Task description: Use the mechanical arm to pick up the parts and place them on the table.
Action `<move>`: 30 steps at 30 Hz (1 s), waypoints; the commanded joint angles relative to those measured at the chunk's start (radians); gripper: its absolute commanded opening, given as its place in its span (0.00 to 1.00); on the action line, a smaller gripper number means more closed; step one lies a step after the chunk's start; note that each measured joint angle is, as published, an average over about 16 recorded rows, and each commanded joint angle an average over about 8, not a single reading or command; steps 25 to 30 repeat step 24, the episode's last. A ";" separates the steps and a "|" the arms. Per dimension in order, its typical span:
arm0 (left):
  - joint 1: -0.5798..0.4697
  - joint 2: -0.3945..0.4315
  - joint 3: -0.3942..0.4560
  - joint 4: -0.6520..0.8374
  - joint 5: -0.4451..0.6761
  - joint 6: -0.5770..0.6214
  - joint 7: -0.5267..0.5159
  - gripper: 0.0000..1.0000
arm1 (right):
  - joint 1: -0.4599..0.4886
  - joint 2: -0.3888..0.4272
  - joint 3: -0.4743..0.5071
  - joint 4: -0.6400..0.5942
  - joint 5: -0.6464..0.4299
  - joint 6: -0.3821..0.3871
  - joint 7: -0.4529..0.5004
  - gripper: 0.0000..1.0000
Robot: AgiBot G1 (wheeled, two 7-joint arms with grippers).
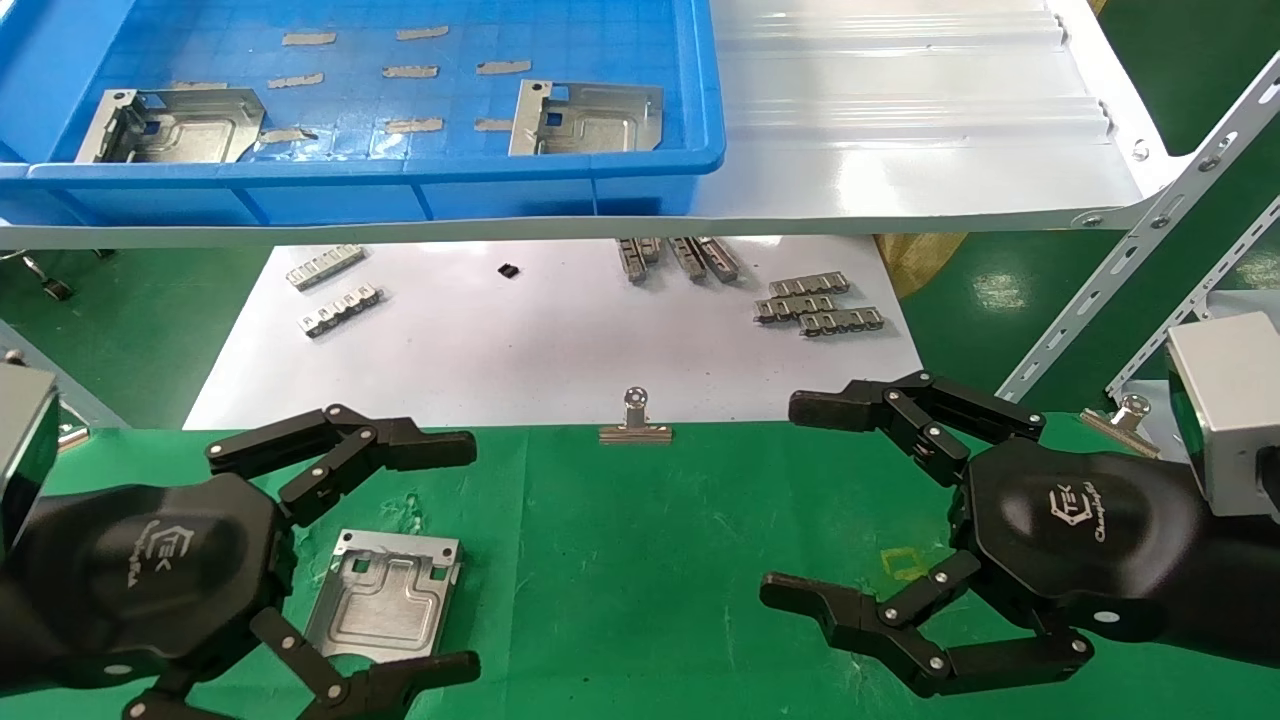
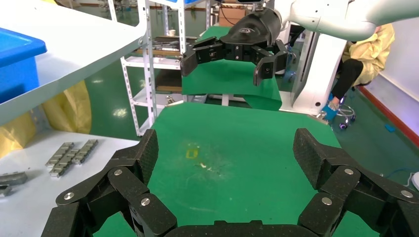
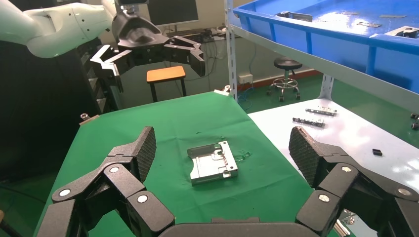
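**Silver plate lies on the green cloth**

Green table [image 1: 640, 560] holds one plate [image 1: 385, 595] beneath the left hand [image 1: 340, 555], fingers spread, empty. Right hand [image 1: 880, 530] hovers apart, also spread. Two more plates [image 1: 585, 118] sit in the blue bin [image 1: 400, 185]; a binder clip [image 1: 635, 420] stands between.

We're getting bright, even overhead light here, and the glossy white shelf [image 1: 900, 130] throws back broad pale glare in streaks. The blue bin [image 1: 400, 190] casts only a soft shadow on the white sheet [image 1: 540, 340] below. Highlights gleam on the silver part [image 1: 385, 595] on the green table [image 1: 640, 560] (shadows there stay faint). In both wrist views, we see the near black fingers [image 2: 133, 197] loom large, slightly soft.
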 commanded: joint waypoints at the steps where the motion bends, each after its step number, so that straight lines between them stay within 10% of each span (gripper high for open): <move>1: -0.001 0.000 0.001 0.002 0.001 0.000 0.001 1.00 | 0.000 0.000 0.000 0.000 0.000 0.000 0.000 1.00; 30: -0.004 0.002 0.004 0.008 0.003 0.001 0.003 1.00 | 0.000 0.000 0.000 0.000 0.000 0.000 0.000 1.00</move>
